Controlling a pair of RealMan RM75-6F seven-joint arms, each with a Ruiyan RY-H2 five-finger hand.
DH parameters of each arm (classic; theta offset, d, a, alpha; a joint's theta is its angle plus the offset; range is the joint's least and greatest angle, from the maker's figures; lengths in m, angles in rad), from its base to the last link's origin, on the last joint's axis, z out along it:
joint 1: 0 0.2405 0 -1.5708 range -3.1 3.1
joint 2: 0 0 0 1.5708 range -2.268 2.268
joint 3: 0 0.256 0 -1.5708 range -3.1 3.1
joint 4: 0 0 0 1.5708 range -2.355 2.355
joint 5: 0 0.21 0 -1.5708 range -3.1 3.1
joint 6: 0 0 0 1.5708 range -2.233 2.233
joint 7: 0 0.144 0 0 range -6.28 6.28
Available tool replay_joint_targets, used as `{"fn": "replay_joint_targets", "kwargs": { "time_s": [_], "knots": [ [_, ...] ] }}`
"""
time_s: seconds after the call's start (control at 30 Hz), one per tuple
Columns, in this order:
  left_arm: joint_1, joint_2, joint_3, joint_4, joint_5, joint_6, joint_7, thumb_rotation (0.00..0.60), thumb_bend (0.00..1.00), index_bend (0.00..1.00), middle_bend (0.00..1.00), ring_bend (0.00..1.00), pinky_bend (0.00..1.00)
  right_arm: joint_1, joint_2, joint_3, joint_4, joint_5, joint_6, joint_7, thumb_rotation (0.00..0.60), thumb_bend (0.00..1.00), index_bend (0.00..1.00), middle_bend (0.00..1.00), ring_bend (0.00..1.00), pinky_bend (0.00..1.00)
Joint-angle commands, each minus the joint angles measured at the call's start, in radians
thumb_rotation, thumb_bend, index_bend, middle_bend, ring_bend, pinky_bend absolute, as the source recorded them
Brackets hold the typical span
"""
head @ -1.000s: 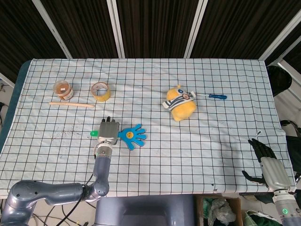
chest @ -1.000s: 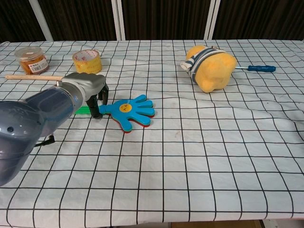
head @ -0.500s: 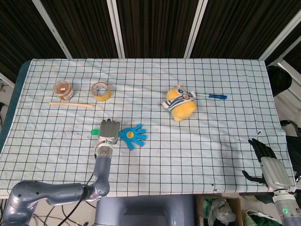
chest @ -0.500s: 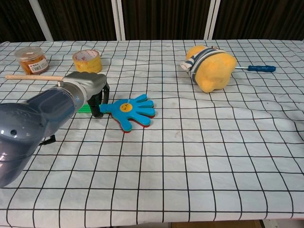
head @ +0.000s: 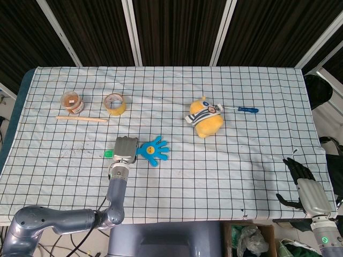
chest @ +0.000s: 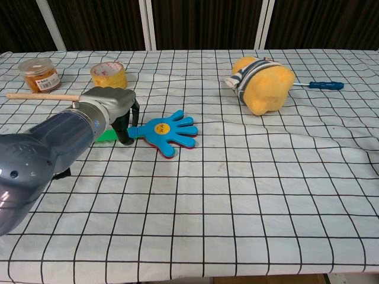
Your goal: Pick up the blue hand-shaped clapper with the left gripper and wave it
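Light, stiff blue hand-shaped plastic clapper [chest: 167,131], best taken by its green handle, there pinched in left hand [chest: 112,106] fingers [chest: 124,137] curled closed.

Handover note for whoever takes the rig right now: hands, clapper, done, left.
Left hand: fingers closed around the handle end of the blue clapper, near the table's left-front area. The clapper looks barely raised, if at all; its palm faces up, fingers pointing right.
Right hand: off the table's right-front corner, holding nothing, fingers apart.
Done: reach and grasp.
Left: lift it well off the cloth and wave it.
Nearby but not involved: tape roll, jar, wooden stick.
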Motion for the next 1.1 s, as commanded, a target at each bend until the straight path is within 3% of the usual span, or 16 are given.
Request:
{"fn": "replay_joint_targets", "kwargs": {
  "time_s": [0.03, 0.43, 1.1],
  "knots": [
    [0.004, 0.000, 0.006, 0.003, 0.014, -0.005, -0.011, 0.600, 0.37, 0.59, 0.57, 0.39, 0.47, 0.000, 0.000, 0.000, 0.000, 0.001, 0.000, 0.000, 0.600, 0.22, 0.05, 0.00, 0.00, 0.06],
    [0.042, 0.032, 0.052, -0.013, 0.173, -0.041, -0.145, 0.600, 0.39, 0.64, 0.61, 0.44, 0.52, 0.000, 0.000, 0.001, 0.002, 0.001, 0.001, -0.001, 0.600, 0.22, 0.05, 0.00, 0.00, 0.06],
    [0.161, 0.200, 0.098, -0.129, 0.495, -0.071, -0.536, 0.600, 0.40, 0.68, 0.65, 0.49, 0.56, -0.003, -0.006, 0.003, 0.005, 0.002, 0.009, -0.014, 0.600, 0.22, 0.05, 0.00, 0.00, 0.06]
  ]
}}
